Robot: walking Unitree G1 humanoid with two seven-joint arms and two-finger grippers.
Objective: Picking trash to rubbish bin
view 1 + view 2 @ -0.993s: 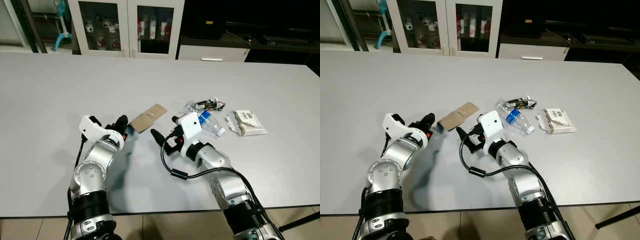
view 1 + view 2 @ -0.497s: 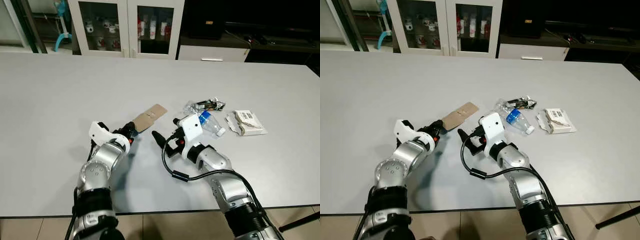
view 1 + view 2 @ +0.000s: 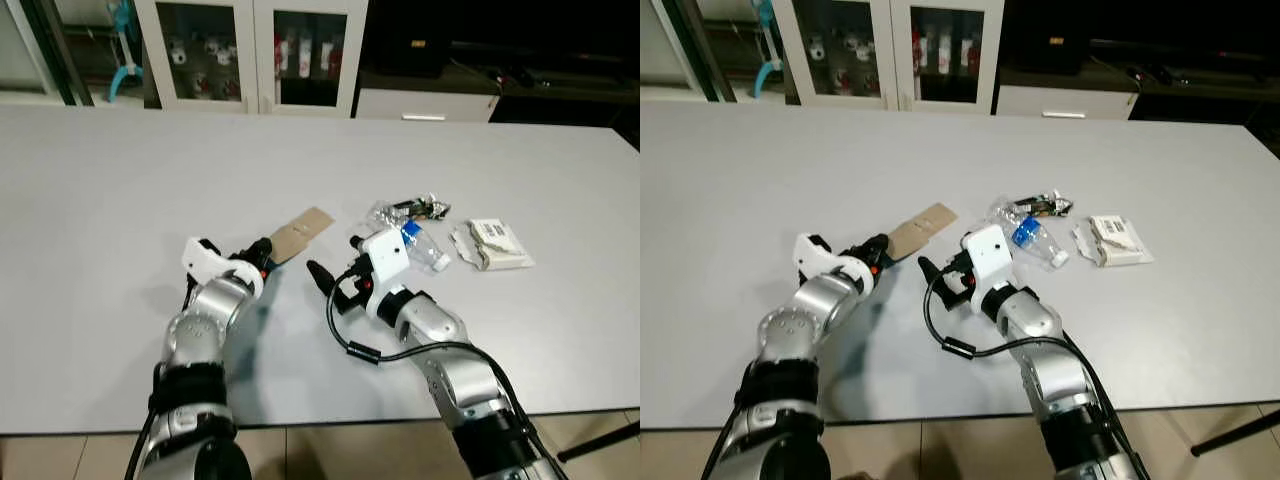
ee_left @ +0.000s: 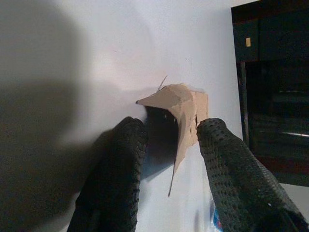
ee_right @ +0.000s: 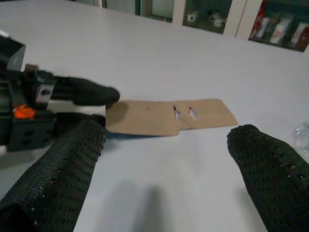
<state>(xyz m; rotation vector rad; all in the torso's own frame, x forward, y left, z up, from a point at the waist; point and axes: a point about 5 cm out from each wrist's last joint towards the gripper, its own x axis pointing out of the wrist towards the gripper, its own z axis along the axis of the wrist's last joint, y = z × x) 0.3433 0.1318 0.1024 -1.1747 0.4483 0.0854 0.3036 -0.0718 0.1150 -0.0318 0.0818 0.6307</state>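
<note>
Both eye views look down from the head across the worktop (image 3: 120, 170); each wrist view sits close, probably just above it, sharing the cardboard piece (image 5: 169, 117).

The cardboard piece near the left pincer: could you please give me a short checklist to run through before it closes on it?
1. Left pincer open: ok.
2. Cardboard piece between its fingers: ok; the near end sits in the gap.
3. Fingers touching the cardboard: cannot tell.
4. Right pincer out of the way: ok; open and short of the cardboard, not touching it.
5. Plastic bottle and other trash apart from the cardboard: ok.
6. Rubbish bin located: cannot tell.
</note>
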